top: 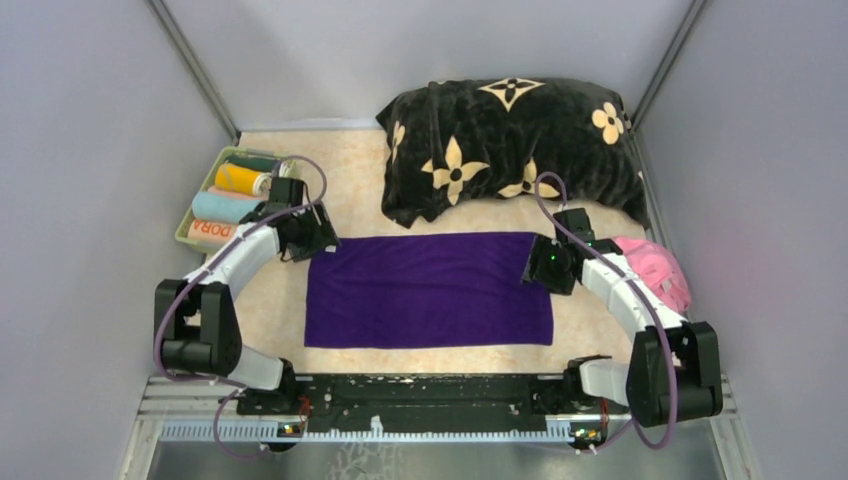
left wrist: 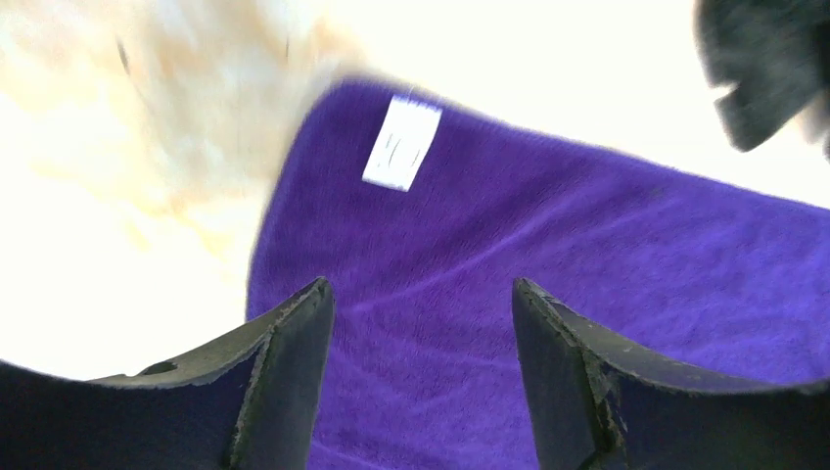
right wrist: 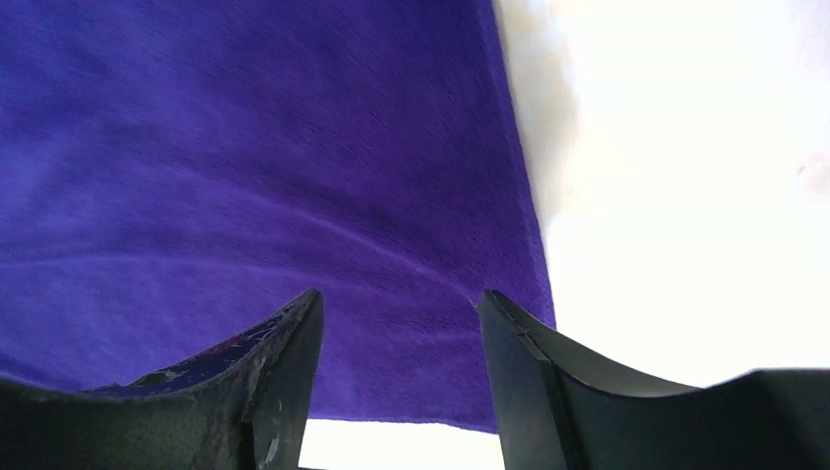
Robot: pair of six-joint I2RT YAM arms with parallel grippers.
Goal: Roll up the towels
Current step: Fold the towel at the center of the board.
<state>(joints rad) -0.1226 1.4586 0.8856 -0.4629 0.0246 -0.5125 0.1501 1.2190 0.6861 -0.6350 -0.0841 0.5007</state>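
A dark purple towel (top: 430,290) lies spread flat in the middle of the table. My left gripper (top: 318,245) hangs open over its far left corner, where the left wrist view shows purple towel (left wrist: 548,245) with a white label (left wrist: 402,143) beyond the two spread fingers (left wrist: 294,343). My right gripper (top: 537,262) is open over the far right corner; the towel's right edge (right wrist: 294,166) runs between its fingers (right wrist: 284,362). Neither holds anything. A crumpled pink towel (top: 660,268) lies behind the right arm.
A green basket (top: 190,228) at the far left holds several rolled towels, one orange marked "DORA" (top: 212,232). A big black plush cushion (top: 510,145) with beige flowers fills the far right. Grey walls close in both sides.
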